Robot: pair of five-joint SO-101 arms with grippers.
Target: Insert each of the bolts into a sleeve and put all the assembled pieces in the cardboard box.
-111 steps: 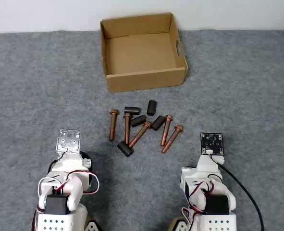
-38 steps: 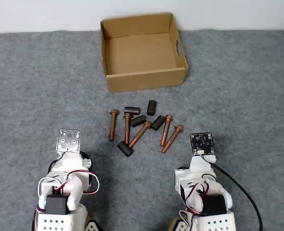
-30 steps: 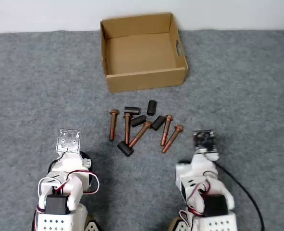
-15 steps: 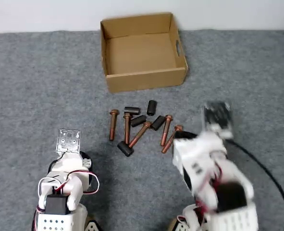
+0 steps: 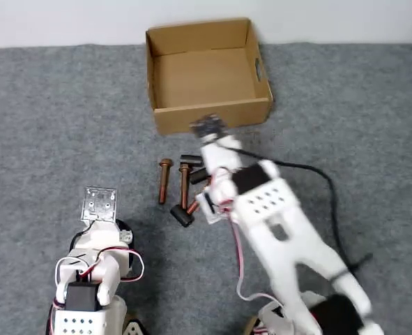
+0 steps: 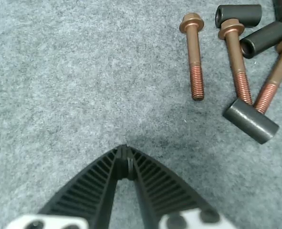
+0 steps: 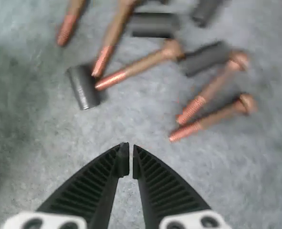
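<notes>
Copper bolts (image 5: 164,180) and short black sleeves (image 5: 182,216) lie loose in a pile on the grey carpet, in front of the open cardboard box (image 5: 209,115). My right arm (image 5: 261,199) stretches over the pile and hides its right half. My right gripper (image 7: 127,162) hangs shut and empty over bare carpet, near a sleeve (image 7: 83,87) and a bolt (image 7: 136,67). My left arm (image 5: 97,265) sits folded at the front left. My left gripper (image 6: 126,162) is shut and empty, short of a bolt (image 6: 192,57) and a sleeve (image 6: 250,120).
The box is empty inside and has a hand slot (image 5: 258,70) in its right wall. A black cable (image 5: 324,188) trails from the right arm. Bare carpet (image 5: 52,125) spreads to the left and right of the pile.
My right arm has swung from its folded rest at the front right up and left over the pile. The left arm, the bolts and the sleeves that show have stayed put.
</notes>
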